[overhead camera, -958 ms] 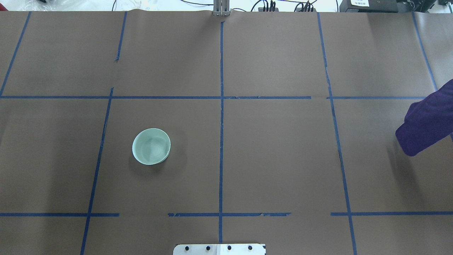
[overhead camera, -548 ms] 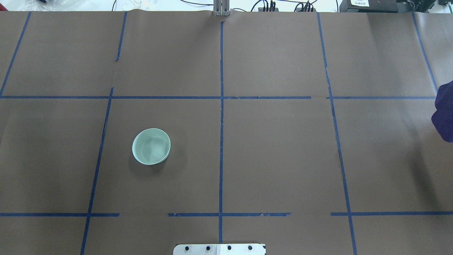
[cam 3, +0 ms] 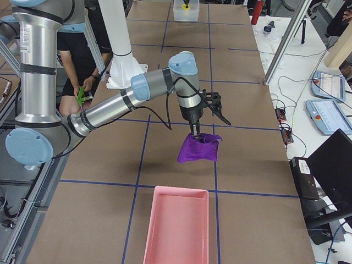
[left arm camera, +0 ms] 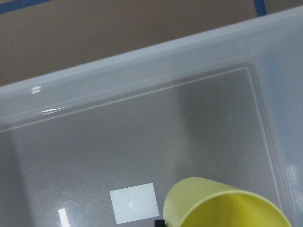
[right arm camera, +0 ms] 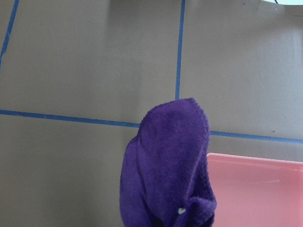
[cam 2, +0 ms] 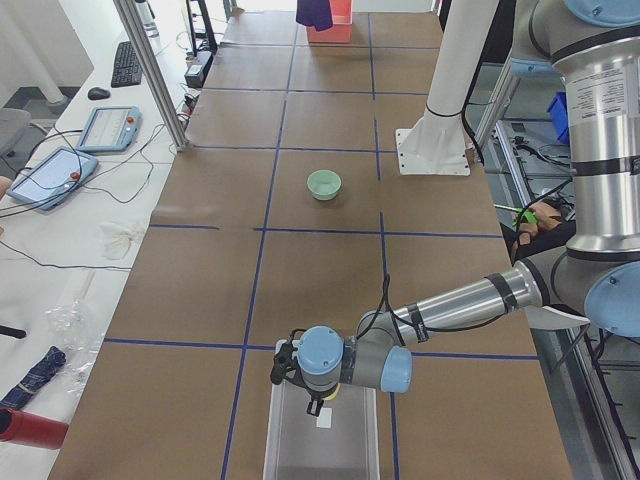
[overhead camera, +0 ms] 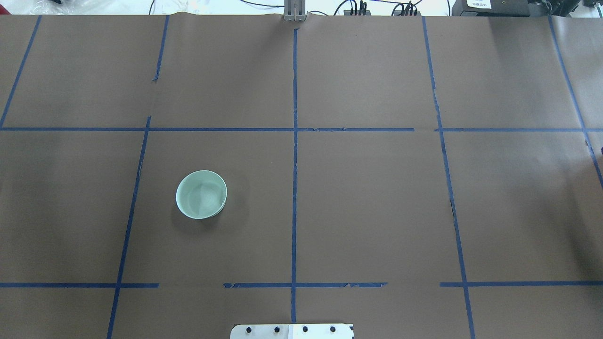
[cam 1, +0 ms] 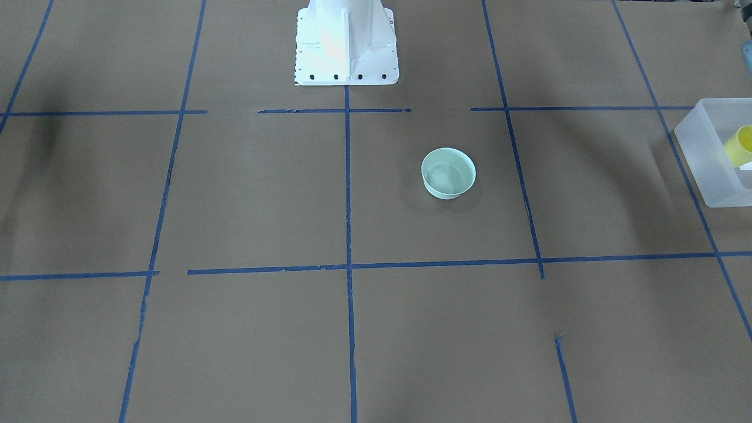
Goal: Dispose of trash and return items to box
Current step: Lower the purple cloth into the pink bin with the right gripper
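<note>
A small yellow cup (left arm camera: pixel 227 205) hangs just above the floor of the frosted-white box (left arm camera: pixel 142 80), next to its white label (left arm camera: pixel 134 202). In the front-facing view the cup (cam 1: pixel 738 145) sits tilted inside the box (cam 1: pixel 702 147) at the right edge. My left gripper (cam 2: pixel 312 400) is over the box's near end (cam 2: pixel 320 455) and shut on the cup; its fingers barely show. My right gripper (cam 3: pixel 195 131) is shut on a purple cloth (cam 3: pixel 199 149) that hangs above the table, just short of a pink tray (cam 3: pixel 176 225). In the right wrist view the cloth (right arm camera: pixel 165 165) hides the fingers.
A pale green bowl (overhead camera: pixel 201 194) stands upright on the brown table on my left side; it also shows in the front-facing view (cam 1: pixel 448 173). The robot's white base (cam 1: pixel 345 41) is at the table's near edge. The pink tray's corner shows in the right wrist view (right arm camera: pixel 260 189).
The purple cloth has moved right, out of the overhead view's right edge. The green bowl has not moved.
</note>
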{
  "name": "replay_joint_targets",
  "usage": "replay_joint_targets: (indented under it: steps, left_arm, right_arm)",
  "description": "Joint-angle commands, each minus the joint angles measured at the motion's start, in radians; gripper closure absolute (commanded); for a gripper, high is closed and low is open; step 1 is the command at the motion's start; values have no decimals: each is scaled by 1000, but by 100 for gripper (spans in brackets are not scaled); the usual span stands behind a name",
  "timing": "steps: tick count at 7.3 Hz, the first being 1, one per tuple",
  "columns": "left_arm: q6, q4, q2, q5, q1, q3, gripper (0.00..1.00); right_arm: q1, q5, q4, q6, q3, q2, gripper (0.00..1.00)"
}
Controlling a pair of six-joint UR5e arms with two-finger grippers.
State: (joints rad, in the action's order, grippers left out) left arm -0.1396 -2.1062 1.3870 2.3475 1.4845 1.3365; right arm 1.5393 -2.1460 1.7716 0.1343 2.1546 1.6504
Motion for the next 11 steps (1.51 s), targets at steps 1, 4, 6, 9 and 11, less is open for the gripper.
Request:
replay_joint_targets:
  steps: [1,4,6,9,11]
  left_arm:
    - [2,-38,6,-5,-3,30,0]
    - [5,-3,10,-46,66,169,0]
    - [6,340,76,-104,82,403,0]
    - [358,396,110,-105,18,553,0]
    - [481,356,141,-94,-68,553,0]
  right_arm:
    - [48,0,0,-36,1,2,100]
    - [106,11,0,-169,-34,5,100]
    - [181,18,0,-321,-100,-7,100]
    - [299,43,-17,-641,-295,0,100]
    - [351,35,-116,-677,-395,55,100]
